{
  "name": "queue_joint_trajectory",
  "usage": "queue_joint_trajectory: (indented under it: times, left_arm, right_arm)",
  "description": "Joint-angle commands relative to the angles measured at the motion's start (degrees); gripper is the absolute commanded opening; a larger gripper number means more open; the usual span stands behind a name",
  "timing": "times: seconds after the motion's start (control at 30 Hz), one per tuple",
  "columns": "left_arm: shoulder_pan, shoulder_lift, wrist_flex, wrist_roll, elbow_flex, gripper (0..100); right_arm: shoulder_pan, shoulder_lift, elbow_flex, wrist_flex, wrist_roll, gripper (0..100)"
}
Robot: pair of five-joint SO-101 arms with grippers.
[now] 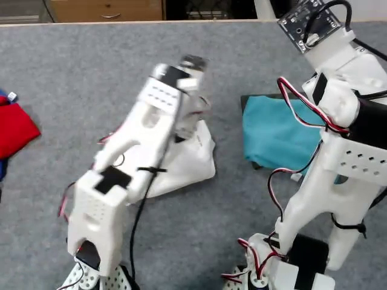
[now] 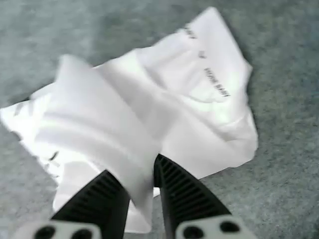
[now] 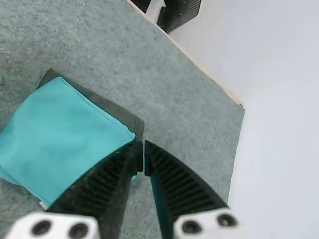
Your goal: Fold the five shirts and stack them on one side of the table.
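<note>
Over the middle of the grey felt-covered table point(image 1: 72, 60), the high view has the left arm bent above a crumpled white cloth shirt point(image 1: 193, 163), with the left gripper point(image 1: 190, 66) up over the shirt's far end. Beside it, under the right arm, a folded teal shirt point(image 1: 278, 136) lies on a dark folded shirt point(image 1: 245, 99). A bunched red shirt point(image 1: 15, 127) sits at the opposite table edge, well apart from both.

From the left wrist view, the left gripper point(image 2: 149, 167) has its jaws pinching a lifted fold of the white shirt point(image 2: 199, 124), while the rest drapes loosely on the table.

From the right wrist view, the right gripper point(image 3: 143, 147) has its jaws pressed together with nothing between them, above a corner of the teal shirt point(image 3: 60, 129); the dark shirt point(image 3: 122, 114) peeks out along the edge.

The pinch looks thin and close to the jaw tips, so a pull could let the cloth slip free. With nothing pinning the other end, the shirt may drag into a heap instead of folding flat.

Short lines of dark print point(image 2: 212, 82) run across the white shirt, too blurred to make out.
</note>
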Motion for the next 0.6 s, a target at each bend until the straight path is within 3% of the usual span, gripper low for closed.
queue_joint_trajectory:
  times: [0.0,0.2,0.57]
  left_arm:
    - [-2.2,-11.5,0.8,-1.8,7.1,3]
    - [0.0,-20.0,0.0,-2.1,11.7,3]
    - [8.2,-2.2,-4.1,2.1,1.5,3]
  right_arm:
    - [0.5,-1.7,0.0,0.4,0.7,1.5]
    - [0.4,-1.7,0.0,0.4,0.7,1.5]
    - [0.4,-1.9,0.0,0.4,0.6,1.5]
